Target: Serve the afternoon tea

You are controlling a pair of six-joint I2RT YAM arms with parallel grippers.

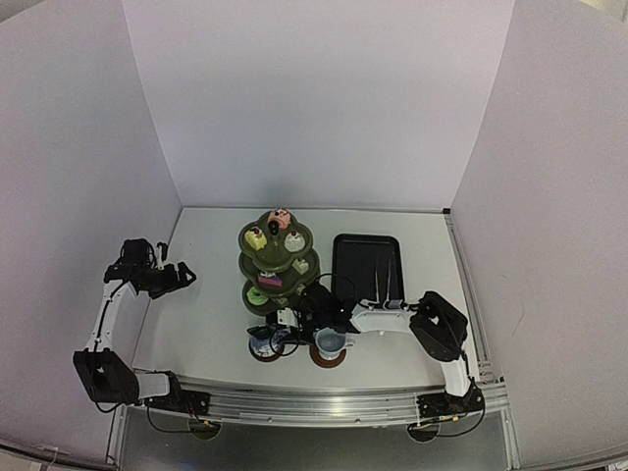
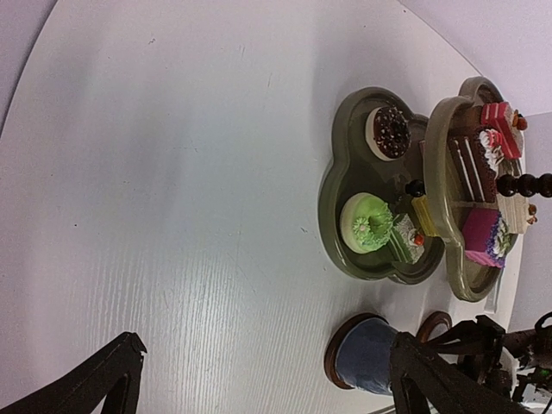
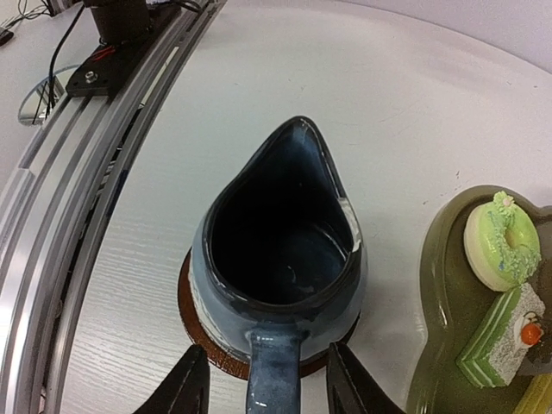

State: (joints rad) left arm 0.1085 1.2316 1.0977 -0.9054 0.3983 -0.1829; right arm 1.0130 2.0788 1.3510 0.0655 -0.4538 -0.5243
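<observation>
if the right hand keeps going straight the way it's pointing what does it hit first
The small dark-blue glazed pot. Its handle lies between the open fingers of the right hand, so the pot's body, sitting on a round brown coaster, comes first. How far off it is remains unclear.

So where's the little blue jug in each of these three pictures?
Top external: the blue jug sits low in the middle, just below the green stand.
Left wrist: at the bottom edge, right of centre.
Right wrist: fills the middle, handle pointing down.
Shared landmark: the green ring cake on the stand's lowest tier, in all three.
</observation>
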